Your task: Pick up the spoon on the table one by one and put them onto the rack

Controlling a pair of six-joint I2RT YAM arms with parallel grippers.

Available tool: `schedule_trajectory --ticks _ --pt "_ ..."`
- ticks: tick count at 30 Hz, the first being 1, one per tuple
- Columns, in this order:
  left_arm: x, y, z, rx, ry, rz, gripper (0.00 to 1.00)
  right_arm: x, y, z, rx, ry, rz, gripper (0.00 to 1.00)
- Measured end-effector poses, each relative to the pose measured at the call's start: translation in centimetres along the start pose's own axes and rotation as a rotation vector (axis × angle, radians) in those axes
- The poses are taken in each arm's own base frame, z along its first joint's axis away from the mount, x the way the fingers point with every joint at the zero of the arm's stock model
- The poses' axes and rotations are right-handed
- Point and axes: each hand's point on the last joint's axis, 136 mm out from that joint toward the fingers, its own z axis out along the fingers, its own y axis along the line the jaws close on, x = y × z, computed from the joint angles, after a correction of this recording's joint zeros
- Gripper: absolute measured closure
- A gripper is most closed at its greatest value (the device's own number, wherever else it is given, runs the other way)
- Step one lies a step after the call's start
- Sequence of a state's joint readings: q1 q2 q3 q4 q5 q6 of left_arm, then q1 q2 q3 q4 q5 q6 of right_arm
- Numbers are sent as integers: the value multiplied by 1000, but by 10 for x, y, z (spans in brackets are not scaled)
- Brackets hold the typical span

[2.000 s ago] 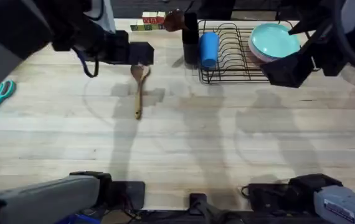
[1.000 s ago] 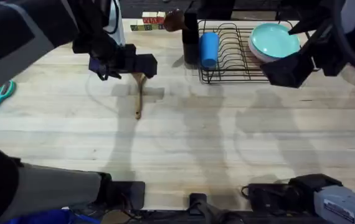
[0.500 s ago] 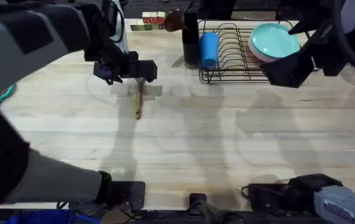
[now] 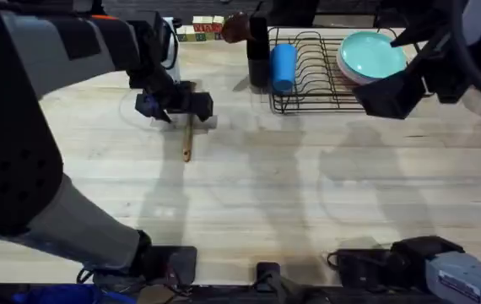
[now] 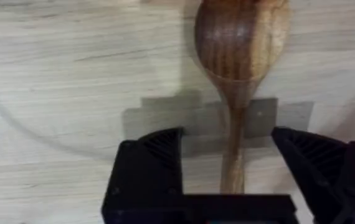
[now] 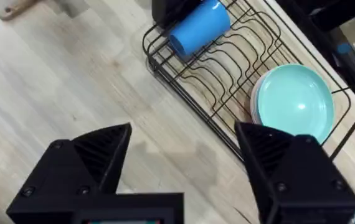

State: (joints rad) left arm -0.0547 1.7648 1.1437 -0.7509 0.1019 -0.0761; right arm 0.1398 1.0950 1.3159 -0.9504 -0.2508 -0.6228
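Note:
A light brown wooden spoon (image 4: 187, 142) lies on the table (image 4: 266, 186), its handle pointing toward the front edge. My left gripper (image 4: 181, 105) is over the spoon's bowl end. In the left wrist view the spoon (image 5: 240, 50) has its thin neck between the open black fingers (image 5: 152, 168), apart from both. The black wire rack (image 4: 316, 80) stands at the back right. A darker reddish-brown spoon (image 4: 235, 27) sticks up at its tall black holder (image 4: 258, 55). My right gripper (image 4: 392, 95) hangs open near the rack's right end, with nothing between its fingers (image 6: 96, 158).
In the rack are a blue cup (image 4: 283, 66) and a teal plate (image 4: 371, 52); both also show as cup (image 6: 199, 28) and plate (image 6: 293, 99) in the right wrist view. Small coloured blocks (image 4: 198, 32) sit at the table's back edge.
My left arm has swung in and come down over the light spoon, and its open fingers now straddle the neck. The right arm has not moved.

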Motion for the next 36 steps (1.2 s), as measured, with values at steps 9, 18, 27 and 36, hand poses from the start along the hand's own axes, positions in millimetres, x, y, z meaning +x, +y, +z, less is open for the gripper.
schedule_trajectory --ticks 9,18,27,36 --pt "-1 2 4 -89 -1 27 336 0 0 0 0 0 0 4" --pt "-3 -6 5 -90 -12 36 739 0 0 0 0 0 -3 4" --pt "-6 -6 4 -92 -21 30 950 0 0 0 0 0 -3 6" --pt "-10 -2 -2 -124 -20 31 958 0 0 0 0 0 -3 4"
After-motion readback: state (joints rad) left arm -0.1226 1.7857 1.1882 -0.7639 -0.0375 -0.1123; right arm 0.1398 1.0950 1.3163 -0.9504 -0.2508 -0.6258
